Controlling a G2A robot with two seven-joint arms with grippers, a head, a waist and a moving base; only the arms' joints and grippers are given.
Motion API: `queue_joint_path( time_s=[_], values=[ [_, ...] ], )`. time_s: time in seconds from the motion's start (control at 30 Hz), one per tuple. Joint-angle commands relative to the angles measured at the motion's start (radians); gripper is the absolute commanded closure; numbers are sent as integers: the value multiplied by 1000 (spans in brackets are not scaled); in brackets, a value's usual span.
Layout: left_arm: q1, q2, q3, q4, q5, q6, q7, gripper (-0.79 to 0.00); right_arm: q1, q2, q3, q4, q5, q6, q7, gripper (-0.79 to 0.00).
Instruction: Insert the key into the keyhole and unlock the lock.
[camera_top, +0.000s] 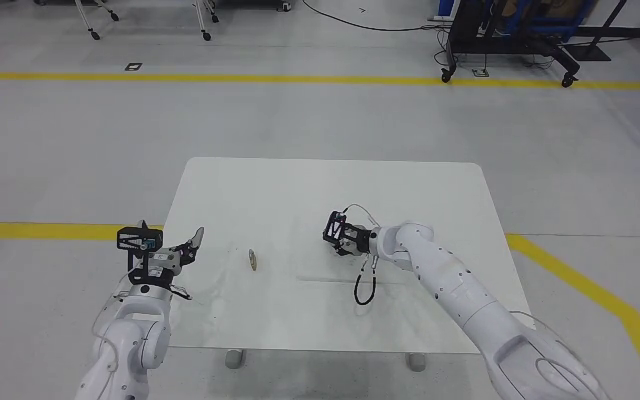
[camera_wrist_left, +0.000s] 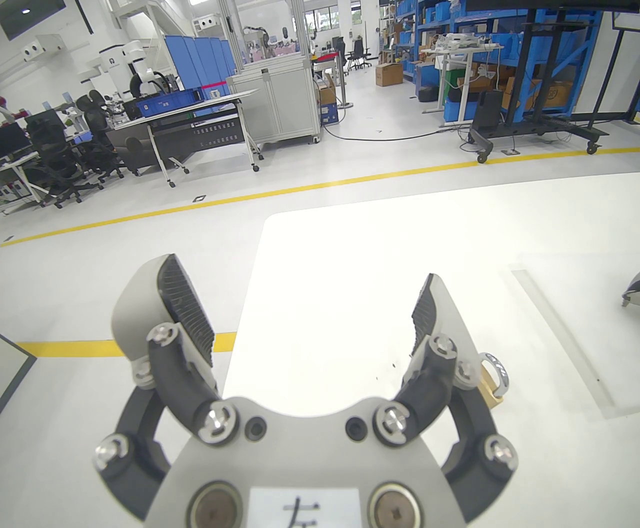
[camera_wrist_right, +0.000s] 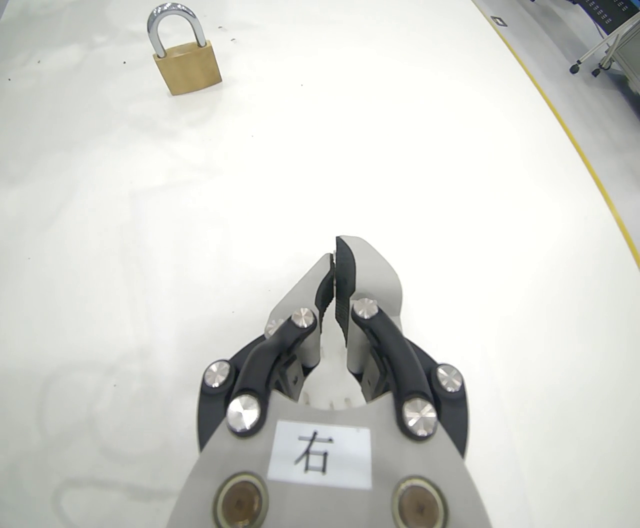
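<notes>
Left gripper (camera_wrist_left: 305, 280) gapes wide and empty at the surface's (camera_wrist_left: 350, 250) left edge. Right gripper (camera_wrist_right: 334, 252) is pinched closed, with the lock (camera_wrist_right: 187, 62) lying between them.

The lock (camera_wrist_left: 492, 378) is largely hidden behind a finger (camera_wrist_left: 447, 320) of the left gripper (camera_wrist_left: 300, 275); part of the shackle and one brass corner show. Seen from above, its detail is too small to tell. Whether the closed pads of the right gripper (camera_wrist_right: 334, 247) pinch anything cannot be told.

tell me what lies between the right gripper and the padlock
Nothing: in the right wrist view the stretch of table from the right gripper to the padlock is bare white surface, apart from faint smudges.
</notes>
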Motion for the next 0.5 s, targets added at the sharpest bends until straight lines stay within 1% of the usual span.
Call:
queue_joint_path(
  time_s=[0.0, 0.27, 0.37, 0.43, 0.47],
  values=[
    [0, 0, 0, 0, 0, 0, 0, -785, 0, 0, 0, 0, 0, 0, 0, 0],
    [-1, 0, 2, 3, -7, -6, 0, -785, 0, 0, 0, 0, 0, 0, 0, 0],
    [-18, 2, 6, 10, -40, -101, -45, -785, 0, 0, 0, 0, 0, 0, 0, 0],
    [-43, 5, 25, 4, -73, -205, -106, -785, 0, 0, 0, 0, 0, 0, 0, 0],
    [-61, 7, 43, 2, -83, -276, -152, -785, 0, 0, 0, 0, 0, 0, 0, 0]
  ],
)
